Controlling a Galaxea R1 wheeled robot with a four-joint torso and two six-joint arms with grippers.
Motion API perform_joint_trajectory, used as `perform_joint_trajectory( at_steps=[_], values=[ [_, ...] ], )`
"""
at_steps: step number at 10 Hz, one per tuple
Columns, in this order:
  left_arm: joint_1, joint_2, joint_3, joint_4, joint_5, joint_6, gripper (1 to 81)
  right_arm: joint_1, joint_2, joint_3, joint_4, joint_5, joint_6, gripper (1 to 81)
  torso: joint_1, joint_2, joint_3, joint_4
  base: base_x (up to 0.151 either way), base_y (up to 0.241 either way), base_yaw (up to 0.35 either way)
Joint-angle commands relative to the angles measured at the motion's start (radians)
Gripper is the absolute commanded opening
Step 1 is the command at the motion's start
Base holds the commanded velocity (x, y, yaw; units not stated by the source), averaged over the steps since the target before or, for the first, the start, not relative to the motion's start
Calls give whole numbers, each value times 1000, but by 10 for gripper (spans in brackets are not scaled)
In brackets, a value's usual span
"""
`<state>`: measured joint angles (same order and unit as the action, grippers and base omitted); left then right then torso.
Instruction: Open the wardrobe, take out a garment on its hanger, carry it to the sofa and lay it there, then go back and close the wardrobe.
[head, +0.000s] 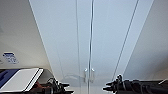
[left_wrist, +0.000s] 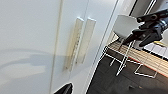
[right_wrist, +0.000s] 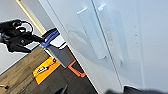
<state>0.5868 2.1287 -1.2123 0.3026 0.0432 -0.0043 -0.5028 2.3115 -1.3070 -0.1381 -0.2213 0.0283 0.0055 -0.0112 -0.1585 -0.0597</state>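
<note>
We face the wardrobe straight on, its two slim white doors shut and meeting at a thin centre seam, with the two small vertical handles side by side just either side of that seam. Our left gripper reaches in low from the left of the head view and our right gripper from the right; both hover near the doors at about handle height, each a little to its own side of the handles and touching neither. In the left wrist view the right gripper shows dark against a white chair on wire legs, and its fingers stand spread apart with nothing between them. In the right wrist view the left gripper shows beside the wardrobe's edge, its fingers likewise parted and empty. Past the wardrobe on that side stands a grey bin with a blue part at its top, and an orange mat lies on the dark floor
</note>
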Motion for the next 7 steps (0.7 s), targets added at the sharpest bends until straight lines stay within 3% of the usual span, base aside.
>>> perform_joint_trajectory(
  at_steps=[1,4,7],
  values=[
    [-153,28,-44,-22,52,1,811,187,50,-93,15,-27,12,811,0,0,0,0,0,0,0],
    [-155,126,-177,-22,29,1,811,221,105,-155,14,-33,13,811,1,0,-1,0,0,0,0],
    [-163,191,-263,-23,-68,1,811,244,131,-176,8,12,15,811,1,1,-2,0,0,0,0]
  ],
)
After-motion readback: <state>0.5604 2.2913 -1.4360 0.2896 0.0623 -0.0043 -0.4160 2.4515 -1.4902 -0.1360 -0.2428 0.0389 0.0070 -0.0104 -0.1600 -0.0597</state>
